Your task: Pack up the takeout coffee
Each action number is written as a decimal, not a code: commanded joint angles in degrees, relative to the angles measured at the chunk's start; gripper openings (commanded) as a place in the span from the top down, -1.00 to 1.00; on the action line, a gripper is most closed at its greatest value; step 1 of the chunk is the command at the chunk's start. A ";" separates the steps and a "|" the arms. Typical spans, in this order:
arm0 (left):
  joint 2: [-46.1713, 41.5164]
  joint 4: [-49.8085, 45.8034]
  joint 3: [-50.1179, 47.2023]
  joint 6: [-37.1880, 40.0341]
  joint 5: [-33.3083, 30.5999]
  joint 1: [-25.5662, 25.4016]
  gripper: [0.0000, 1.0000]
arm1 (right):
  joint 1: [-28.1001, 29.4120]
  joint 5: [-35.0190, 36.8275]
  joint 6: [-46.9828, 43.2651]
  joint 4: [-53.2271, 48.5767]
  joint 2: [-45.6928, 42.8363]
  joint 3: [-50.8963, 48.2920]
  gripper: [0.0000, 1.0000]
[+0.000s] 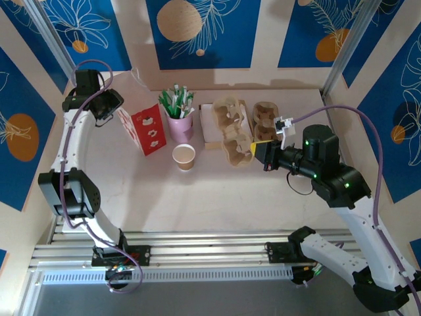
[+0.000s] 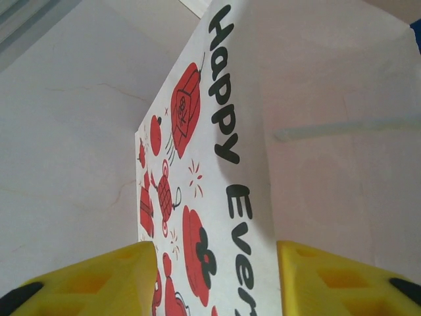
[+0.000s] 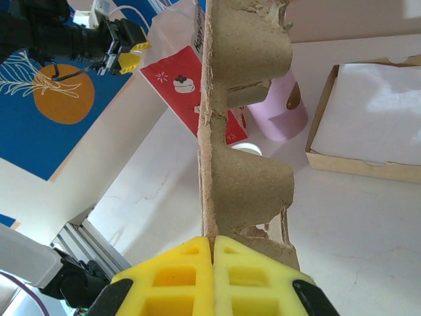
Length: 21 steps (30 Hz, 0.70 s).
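Observation:
The kraft paper cup [image 1: 184, 157] stands upright and lidless on the table, in front of the pink cup; its white rim [image 3: 247, 149] peeks out behind the carrier. The black lid is out of view. My right gripper [image 1: 258, 151] [image 3: 214, 240] is shut on the rim of a brown pulp cup carrier [image 1: 233, 135] [image 3: 243, 164], holding it on edge to the right of the cup. My left gripper [image 1: 113, 105] [image 2: 216, 253] is open at the top edge of a red-and-white paper bag [image 1: 148, 128] [image 2: 210, 164], which lies between its spread yellow fingers [image 2: 118, 276].
A pink cup of green-and-white sticks [image 1: 179, 118] [image 3: 286, 108] stands behind the paper cup. A shallow white-lined box [image 1: 209, 124] [image 3: 368, 131] and a second pulp carrier [image 1: 265, 122] sit at the back right. Patterned walls enclose the table.

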 commanded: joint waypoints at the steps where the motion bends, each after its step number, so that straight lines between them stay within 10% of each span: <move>1: 0.79 0.27 0.42 1.00 -1.03 0.23 0.17 | 0.73 -1.04 -0.87 -0.30 -0.69 2.10 1.00; 16: -0.18 -2.42 3.69 2.63 -1.82 0.92 1.00 | 2.27 -1.21 -0.71 -0.97 -0.78 3.06 1.00; 21: -4.71 -4.16 5.14 3.98 -2.86 1.37 1.00 | 2.49 -1.23 -0.54 -0.82 -0.94 3.06 1.00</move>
